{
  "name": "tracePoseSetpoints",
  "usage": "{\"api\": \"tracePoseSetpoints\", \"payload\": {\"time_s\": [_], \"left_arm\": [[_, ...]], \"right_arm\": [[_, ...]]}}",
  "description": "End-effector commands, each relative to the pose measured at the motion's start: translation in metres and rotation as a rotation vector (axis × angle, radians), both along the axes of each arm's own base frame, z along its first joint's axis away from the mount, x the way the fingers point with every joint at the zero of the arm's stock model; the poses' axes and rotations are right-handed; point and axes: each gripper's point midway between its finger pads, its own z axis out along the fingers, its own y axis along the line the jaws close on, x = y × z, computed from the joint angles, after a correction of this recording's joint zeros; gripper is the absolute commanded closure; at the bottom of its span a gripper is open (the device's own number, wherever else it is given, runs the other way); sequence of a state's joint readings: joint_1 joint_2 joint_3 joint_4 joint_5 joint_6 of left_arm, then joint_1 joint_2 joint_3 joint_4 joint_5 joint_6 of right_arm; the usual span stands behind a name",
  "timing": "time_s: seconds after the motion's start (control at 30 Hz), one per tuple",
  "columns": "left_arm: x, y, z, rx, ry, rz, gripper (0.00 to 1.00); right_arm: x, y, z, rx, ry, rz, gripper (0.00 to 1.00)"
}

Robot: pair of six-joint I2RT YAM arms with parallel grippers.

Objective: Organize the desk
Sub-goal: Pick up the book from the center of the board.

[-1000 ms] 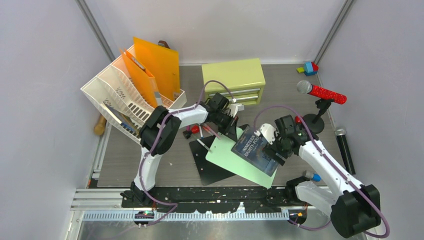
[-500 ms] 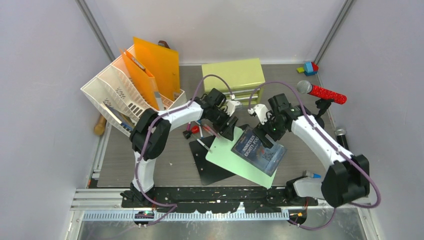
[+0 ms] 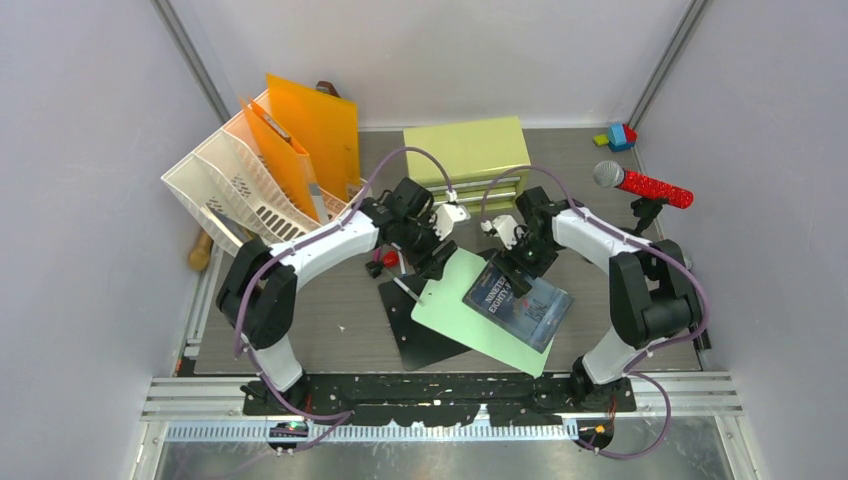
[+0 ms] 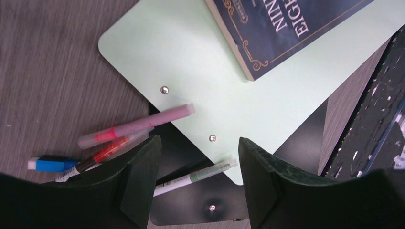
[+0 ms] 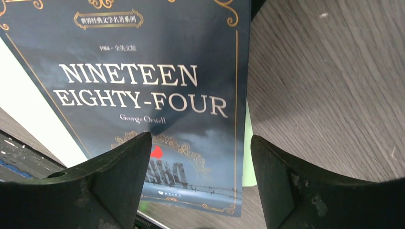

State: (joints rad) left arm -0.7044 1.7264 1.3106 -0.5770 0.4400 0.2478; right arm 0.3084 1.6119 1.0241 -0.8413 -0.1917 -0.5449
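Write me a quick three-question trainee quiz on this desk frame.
1. Multiple choice: what lies on the pale green board? A) microphone B) dark blue book C) orange folder
2. True or false: the right gripper is shut on the book.
3. Short answer: what title is printed on the book's cover?
Key: 1 B; 2 false, its jaws stand open over the book; 3 Nineteen Eighty-Four.

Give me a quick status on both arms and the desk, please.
Left tool open, empty, over loose pens. Right tool open over book. Desk untidy: book lies on green board.
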Motion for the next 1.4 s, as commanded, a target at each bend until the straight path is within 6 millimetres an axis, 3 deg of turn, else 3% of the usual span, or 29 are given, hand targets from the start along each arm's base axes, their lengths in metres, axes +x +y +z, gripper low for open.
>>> {"api": "tracePoseSetpoints", "payload": {"time_s": [0.0, 0.17, 0.37, 0.47, 0.63, 0.8, 0.97, 1.13, 1.37], "left_arm": [[-0.002, 0.011, 0.002, 0.017, -0.043, -0.022, 0.37], [-0.007, 0.007, 0.002, -0.021, -0.057, -0.041, 0.37], [-0.012, 0.006, -0.006, 0.007, -0.101, -0.078, 0.37], [-0.012, 0.005, -0.007, 0.015, -0.103, -0.081, 0.37], [-0.011, 0.004, -0.007, 0.016, -0.108, -0.081, 0.37], [-0.012, 0.005, -0.002, 0.008, -0.113, -0.072, 0.37], [-0.014, -0.001, 0.002, -0.017, -0.066, -0.051, 0.36], [-0.019, -0.016, 0.000, -0.068, 0.068, -0.029, 0.34], [-0.014, -0.040, -0.006, -0.189, 0.186, 0.002, 0.34]], "right_arm": [[0.015, 0.013, 0.000, 0.049, -0.018, 0.046, 0.19], [0.013, 0.014, -0.014, 0.057, 0.033, 0.070, 0.27], [0.013, 0.009, -0.022, 0.065, 0.068, 0.055, 0.56], [0.015, 0.008, -0.018, 0.068, 0.068, 0.052, 0.67], [0.018, 0.010, -0.007, 0.083, 0.072, 0.052, 0.98], [0.019, 0.015, 0.011, 0.111, 0.055, 0.042, 0.99], [0.020, 0.026, 0.048, 0.187, -0.014, 0.031, 1.00], [0.013, 0.035, 0.090, 0.274, -0.093, 0.046, 0.99], [-0.004, 0.039, 0.118, 0.338, -0.157, 0.037, 1.00]]}}
